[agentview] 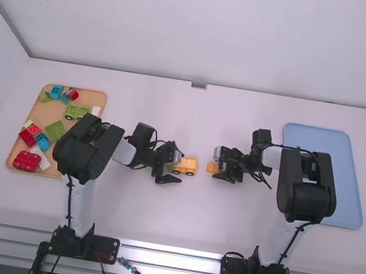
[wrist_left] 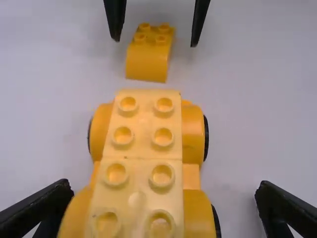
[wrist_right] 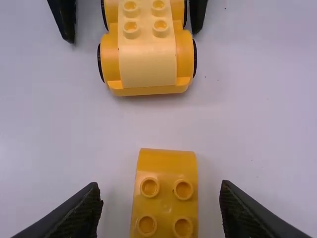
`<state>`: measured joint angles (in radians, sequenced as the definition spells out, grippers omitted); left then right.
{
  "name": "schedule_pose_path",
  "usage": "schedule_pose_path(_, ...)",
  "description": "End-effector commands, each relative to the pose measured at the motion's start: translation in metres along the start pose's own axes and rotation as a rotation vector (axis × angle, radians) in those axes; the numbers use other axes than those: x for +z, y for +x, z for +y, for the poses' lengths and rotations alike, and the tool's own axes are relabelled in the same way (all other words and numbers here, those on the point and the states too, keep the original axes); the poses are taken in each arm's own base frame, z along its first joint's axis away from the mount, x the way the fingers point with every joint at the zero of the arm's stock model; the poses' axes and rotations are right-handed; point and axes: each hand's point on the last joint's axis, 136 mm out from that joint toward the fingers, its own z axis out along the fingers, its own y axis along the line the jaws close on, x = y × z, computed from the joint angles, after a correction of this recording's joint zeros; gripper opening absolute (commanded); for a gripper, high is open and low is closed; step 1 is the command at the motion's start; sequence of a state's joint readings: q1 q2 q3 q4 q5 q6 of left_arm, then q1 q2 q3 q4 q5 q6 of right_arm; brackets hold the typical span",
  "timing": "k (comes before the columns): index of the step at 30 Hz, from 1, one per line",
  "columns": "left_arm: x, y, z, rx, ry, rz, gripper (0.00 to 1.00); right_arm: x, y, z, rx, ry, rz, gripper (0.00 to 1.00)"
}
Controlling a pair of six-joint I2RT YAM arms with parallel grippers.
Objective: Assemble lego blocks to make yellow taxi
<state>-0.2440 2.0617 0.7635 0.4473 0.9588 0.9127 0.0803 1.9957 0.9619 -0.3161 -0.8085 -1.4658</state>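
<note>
White table, pale wall behind; wooden tray of coloured blocks on the left, blue tray on the right. Item: wheeled yellow car body, upright on the table between the arms, pale studded blocks on top. Item: loose yellow block, studs up, just beyond the body on the right arm's side. Left gripper: fingers spread, astride the body, one nearer its side. Right gripper: fingers spread, either side of the loose block. Hazards, as judged: uneven closing of the left fingers could shove or turn the body; a grip on the block's curved end could slip or tilt it; studs misaligned on pressing would leave it unseated. Orientation: body's long axis runs from arm to arm, smooth sloped end towards the right gripper; block roughly in line, curved end facing the body.
</note>
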Motion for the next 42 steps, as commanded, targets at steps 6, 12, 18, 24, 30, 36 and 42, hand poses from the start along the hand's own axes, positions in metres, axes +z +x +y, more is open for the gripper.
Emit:
schedule_pose_path(6,0.005,-0.009,0.013,-0.021,0.049,-0.056,1.0,0.004,0.001,0.007,0.023,-0.022,-0.008,0.62)
schedule_pose_path(12,0.005,-0.007,0.013,-0.034,0.05,-0.042,0.89,0.004,0.002,0.008,0.025,-0.024,-0.003,0.59)
schedule_pose_path(18,0.005,-0.003,0.006,-0.025,0.042,-0.049,0.82,0.004,0.003,0.007,0.022,-0.021,0.0,0.59)
schedule_pose_path(24,0.003,0.007,0.009,-0.069,-0.03,-0.009,0.88,0.004,0.003,0.003,0.04,-0.009,0.001,0.59)
schedule_pose_path(30,-0.001,0.003,0.004,-0.024,-0.07,-0.049,0.86,0.004,0.002,-0.001,0.06,0.006,0.0,0.59)
schedule_pose_path(36,-0.005,-0.001,0.0,0.013,-0.11,-0.083,0.73,0.001,0.005,-0.002,0.07,0.011,0.001,0.59)
schedule_pose_path(42,-0.007,-0.002,-0.002,-0.005,-0.121,-0.098,0.66,-0.002,0.008,-0.002,0.084,0.017,0.002,0.6)
